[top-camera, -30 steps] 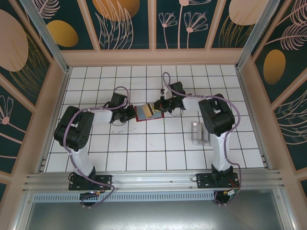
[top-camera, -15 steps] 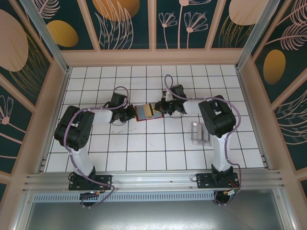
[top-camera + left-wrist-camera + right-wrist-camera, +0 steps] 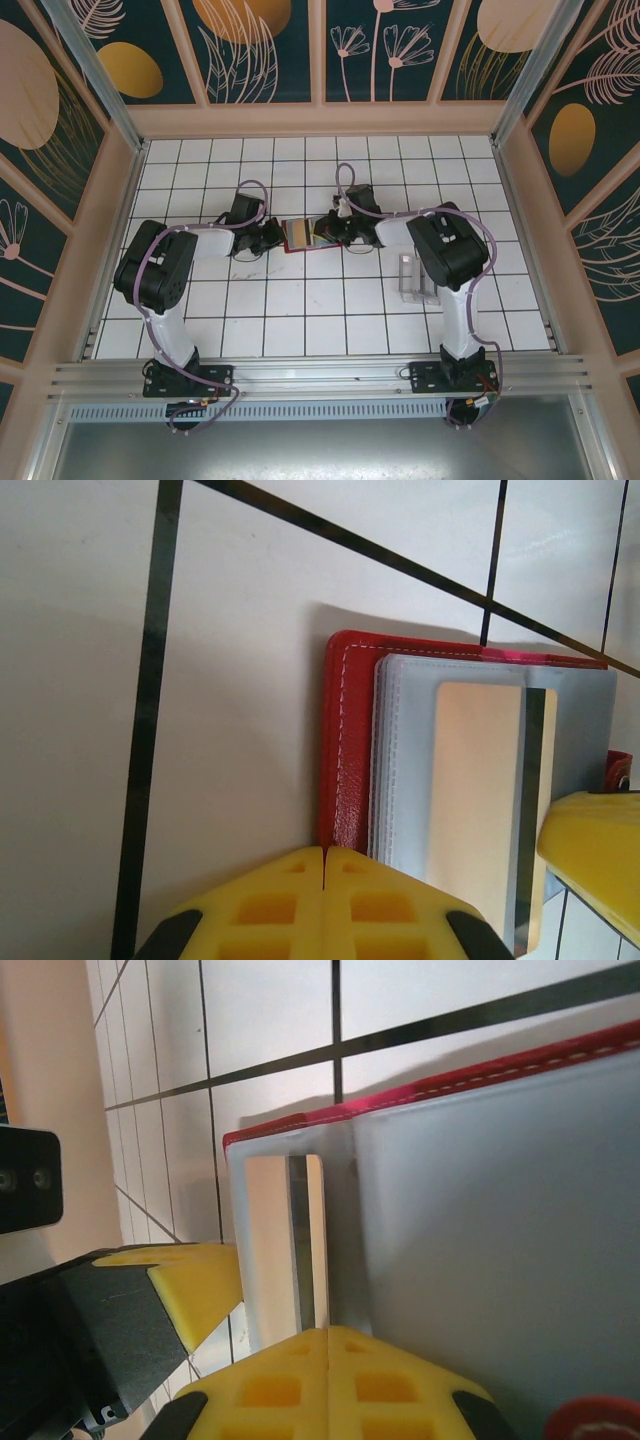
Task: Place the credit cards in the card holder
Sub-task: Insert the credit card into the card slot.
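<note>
Midway across the tiled surface (image 3: 300, 320), the card holder (image 3: 298, 236) is lying open; the left pincer (image 3: 271, 237) is clamping its red edge, likely anchoring it, while the right pincer (image 3: 329, 230), fingers pressed together, is seemingly nudging a credit card (image 3: 480, 800) into the grey-blue pocket.

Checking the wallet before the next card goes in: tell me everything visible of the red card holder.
The card holder lies open, flat on the tiles. It has a red leather-like cover with pale stitching, a grey-blue inside, and a red clasp tab at one end. A pale card with a dark stripe lies on the inside, apparently in a pocket. The shut left gripper and right gripper meet it at opposite ends.
</note>
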